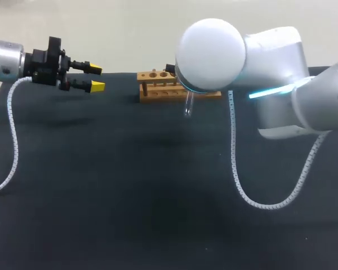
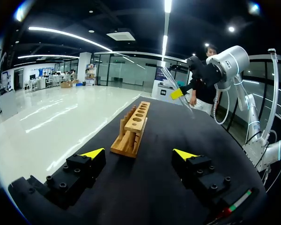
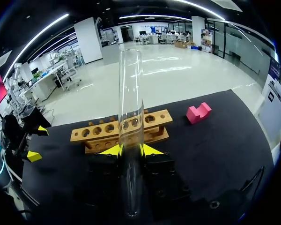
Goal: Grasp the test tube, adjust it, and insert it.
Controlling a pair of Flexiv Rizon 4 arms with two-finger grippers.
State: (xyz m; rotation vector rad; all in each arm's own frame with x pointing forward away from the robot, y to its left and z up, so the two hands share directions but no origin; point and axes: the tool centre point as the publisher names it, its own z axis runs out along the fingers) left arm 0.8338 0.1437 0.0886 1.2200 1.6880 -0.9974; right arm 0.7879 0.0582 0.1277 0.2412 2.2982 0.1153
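The right gripper [image 3: 131, 150] pinches the test tube [image 3: 130, 108] between its fingers, with the wooden rack [image 3: 103, 132] just ahead of it. Grasping looks done; next, I judge, the tube must be lined up over a hole and lowered. The left gripper [image 1: 97, 77] hangs spread, empty. From overhead, the right arm hides its own fingers.

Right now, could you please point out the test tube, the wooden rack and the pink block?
test tube [image 3: 130, 93], right wrist view, glass wall at mid-length.
wooden rack [image 2: 136, 117], left wrist view, top board with the holes.
pink block [image 3: 198, 114], right wrist view, its side face.
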